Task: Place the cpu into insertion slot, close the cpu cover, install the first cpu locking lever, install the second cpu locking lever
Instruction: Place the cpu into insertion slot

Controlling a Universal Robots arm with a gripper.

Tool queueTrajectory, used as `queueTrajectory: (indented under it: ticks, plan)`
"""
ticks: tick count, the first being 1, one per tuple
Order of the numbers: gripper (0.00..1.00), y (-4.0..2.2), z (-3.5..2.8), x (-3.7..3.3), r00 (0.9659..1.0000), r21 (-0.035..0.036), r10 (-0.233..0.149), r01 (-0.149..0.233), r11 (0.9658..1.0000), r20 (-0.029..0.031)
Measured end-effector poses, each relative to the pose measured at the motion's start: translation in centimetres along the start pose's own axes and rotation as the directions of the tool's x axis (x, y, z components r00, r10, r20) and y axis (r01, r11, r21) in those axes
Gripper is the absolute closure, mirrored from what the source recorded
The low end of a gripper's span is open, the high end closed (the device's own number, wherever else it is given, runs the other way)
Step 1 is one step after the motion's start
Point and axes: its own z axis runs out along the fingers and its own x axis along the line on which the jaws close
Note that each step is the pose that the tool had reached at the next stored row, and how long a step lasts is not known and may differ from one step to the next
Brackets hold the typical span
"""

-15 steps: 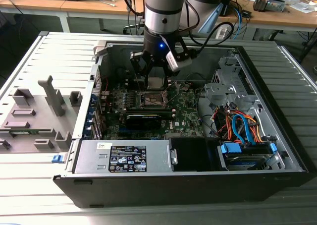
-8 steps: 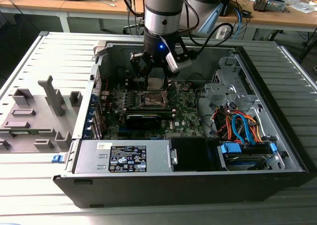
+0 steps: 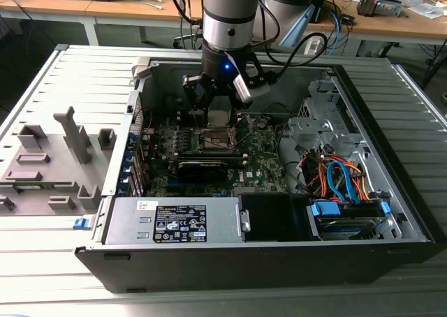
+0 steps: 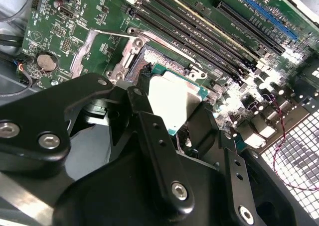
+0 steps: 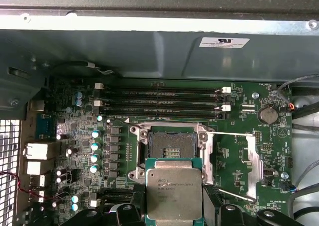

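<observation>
Near the insertion slot (image 5: 173, 145), gripper (image 5: 174, 208) pinches cpu (image 5: 174, 188) by its edges.

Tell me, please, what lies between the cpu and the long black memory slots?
The insertion slot, its dark centre uncovered, lies between the cpu and the memory slots in the first wrist view.

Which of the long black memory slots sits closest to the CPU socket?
The innermost memory slot, running right alongside the insertion slot; the others lie beyond it, toward the case wall.
</observation>
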Motion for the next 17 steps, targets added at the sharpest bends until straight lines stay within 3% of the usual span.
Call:
queueTrajectory:
  ticks: [8, 17]
  plan:
    - [0.46, 0.00, 0.01, 0.00, 1.0000, 0.0000, 0.003, -0.003, 1.0000, 0.0001]
    - [0.46, 0.00, 0.04, 0.00, 0.9992, -0.0008, 0.039, -0.039, 0.9992, 0.0011]
